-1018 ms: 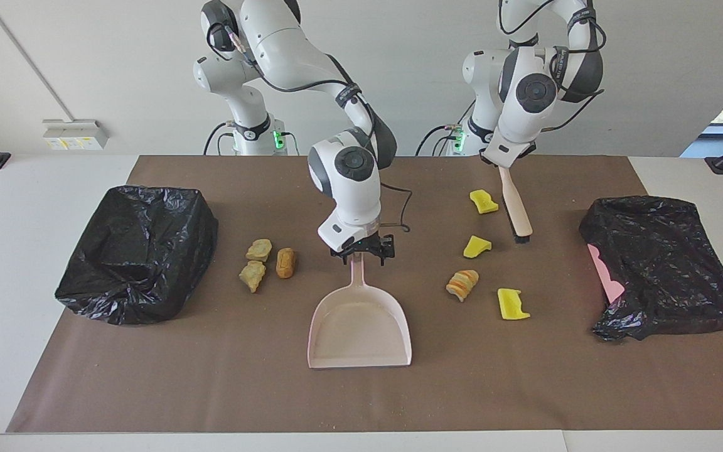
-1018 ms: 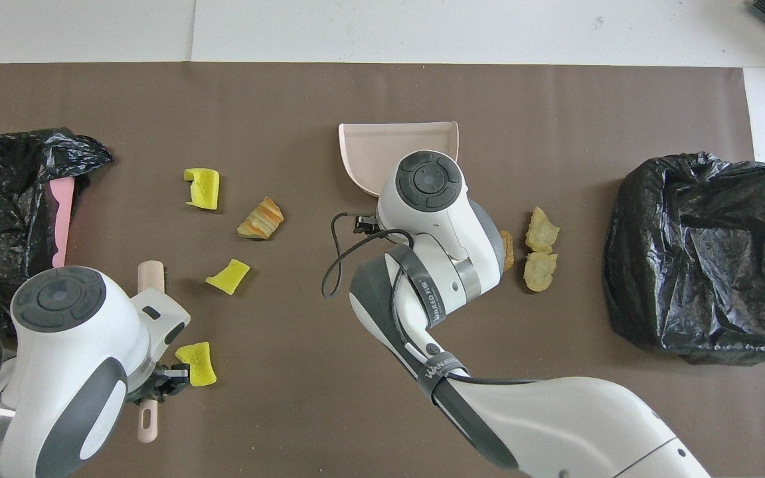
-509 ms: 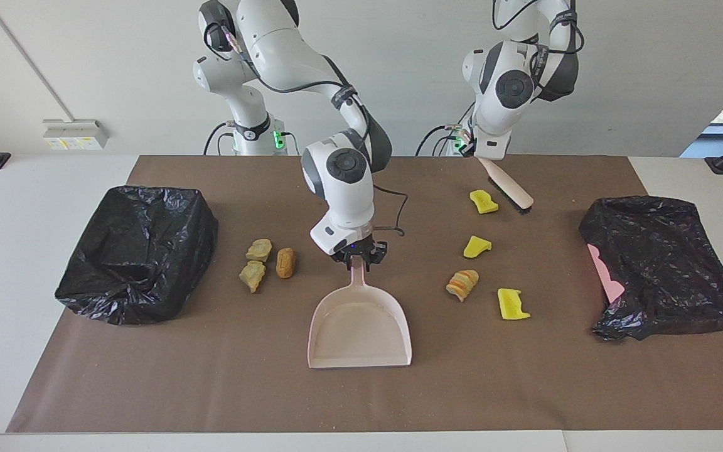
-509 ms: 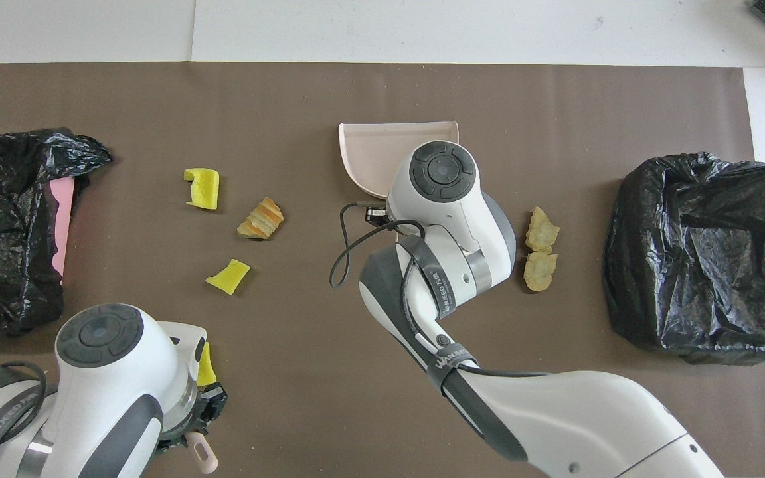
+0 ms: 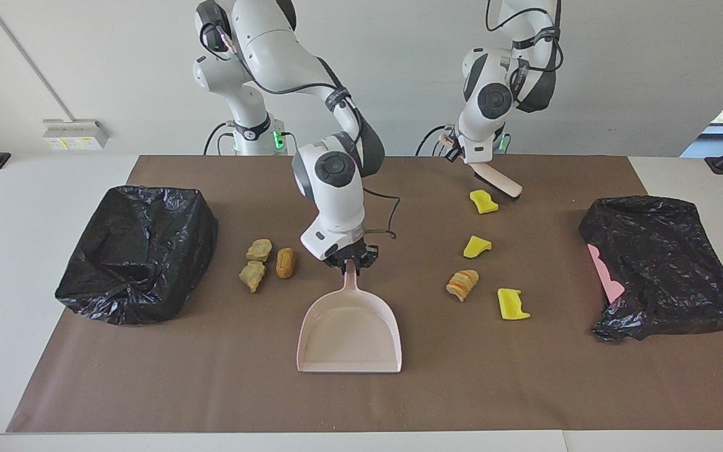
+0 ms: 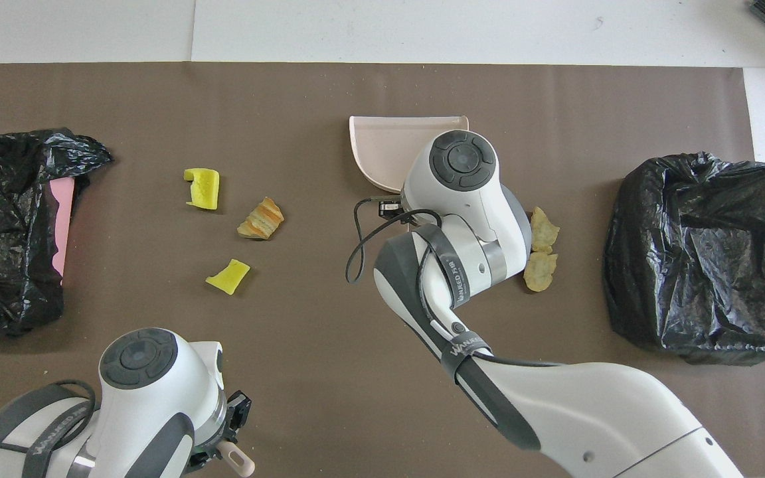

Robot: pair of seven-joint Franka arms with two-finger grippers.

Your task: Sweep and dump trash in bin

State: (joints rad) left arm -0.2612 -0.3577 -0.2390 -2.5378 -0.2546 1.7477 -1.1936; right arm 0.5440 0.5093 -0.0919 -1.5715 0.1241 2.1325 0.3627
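Note:
My right gripper (image 5: 350, 258) is shut on the handle of the pale pink dustpan (image 5: 349, 333), whose mouth faces away from the robots at mid-mat. My left gripper (image 5: 468, 157) is shut on the brush (image 5: 498, 181) and holds it tilted over the mat's edge nearest the robots. Three yellow scraps (image 5: 482, 201), (image 5: 476, 246), (image 5: 512, 304) and a striped chunk (image 5: 462, 284) lie toward the left arm's end. Three tan lumps (image 5: 259, 250), (image 5: 252, 275), (image 5: 285, 262) lie beside the dustpan handle toward the right arm's end. From overhead, the right arm hides the dustpan's (image 6: 382, 143) handle.
A black-bagged bin (image 5: 139, 251) stands at the right arm's end of the brown mat (image 5: 211, 389). A second black bag (image 5: 663, 263) with a pink edge showing sits at the left arm's end. Fine crumbs speckle the mat.
My right gripper closed on the dustpan handle, and the pan shifted slightly toward the right arm's end. My left gripper lowered the brush and drew it back toward the robots.

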